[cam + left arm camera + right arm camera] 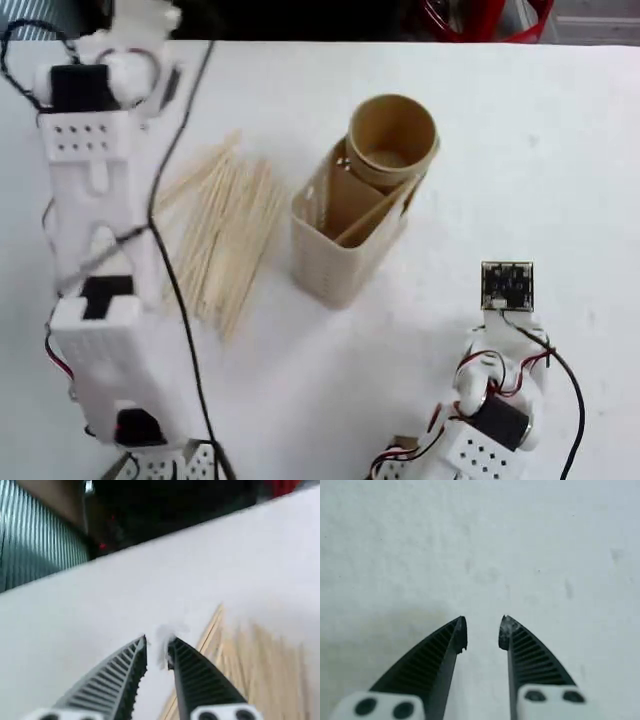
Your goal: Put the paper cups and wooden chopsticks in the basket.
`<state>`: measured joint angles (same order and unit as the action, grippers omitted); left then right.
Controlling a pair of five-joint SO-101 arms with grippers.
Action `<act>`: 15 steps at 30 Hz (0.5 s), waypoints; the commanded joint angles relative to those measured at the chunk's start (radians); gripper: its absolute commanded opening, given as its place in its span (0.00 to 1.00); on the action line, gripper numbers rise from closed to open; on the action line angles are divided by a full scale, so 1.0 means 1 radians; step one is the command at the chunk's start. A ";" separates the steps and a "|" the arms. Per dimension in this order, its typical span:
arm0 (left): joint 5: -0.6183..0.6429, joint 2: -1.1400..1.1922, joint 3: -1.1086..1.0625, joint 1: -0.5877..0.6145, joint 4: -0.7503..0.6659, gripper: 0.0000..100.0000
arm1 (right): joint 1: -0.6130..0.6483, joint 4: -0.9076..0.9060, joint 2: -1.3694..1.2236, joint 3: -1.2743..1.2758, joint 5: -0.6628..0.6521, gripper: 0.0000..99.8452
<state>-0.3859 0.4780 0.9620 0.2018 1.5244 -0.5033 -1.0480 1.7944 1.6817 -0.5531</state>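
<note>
Two arms stand at the white counter (520, 150). One basket (335, 265) sits near the middle of it: a tall, cream, roughly rectangular tub whose walls are pricked with rows of small holes. A brown paper cup (392, 125) stands in it, round-mouthed, smooth-walled and tilted slightly, its rim well above the basket's edge. A second ring shows inside its mouth, so more than one cup may be nested there, but the count cannot be told. At least one pale wooden stick (375, 215) leans slantwise inside the basket, just beside the cup.

The rest of the wooden chopsticks (222, 235) lie loose on the counter in one fanned heap, near the basket on the left arm's side. They are thin, straight and light-coloured, and too many and too overlapped to count.

The left arm (95, 200), white with a black cable (175, 280) trailing over it, stretches along the heap's outer side. The left gripper (157, 642) hangs above bare counter, just beside the ends of the chopsticks (250, 670). Its two black ribbed fingers (200, 680) are parted by a narrow gap with nothing between them.

The right arm (500, 400) sits well apart from the basket. The right gripper (483, 622) points at plain counter, its two ribbed fingers (435, 660) spread and holding nothing.
</note>
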 commanded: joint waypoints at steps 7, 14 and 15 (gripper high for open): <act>-0.502 0.254 -0.083 0.062 0.097 0.10 | -0.010 0.018 0.008 0.009 -0.006 0.11; -0.509 0.400 -0.015 0.077 0.083 0.16 | -0.010 0.018 0.008 0.009 -0.006 0.11; -0.509 0.421 -0.005 0.076 0.083 0.17 | -0.010 0.018 0.008 0.009 -0.006 0.11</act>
<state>-0.8846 0.8784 0.8930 0.2693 1.6103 -0.5033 -1.0480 1.7944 1.6817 -0.5531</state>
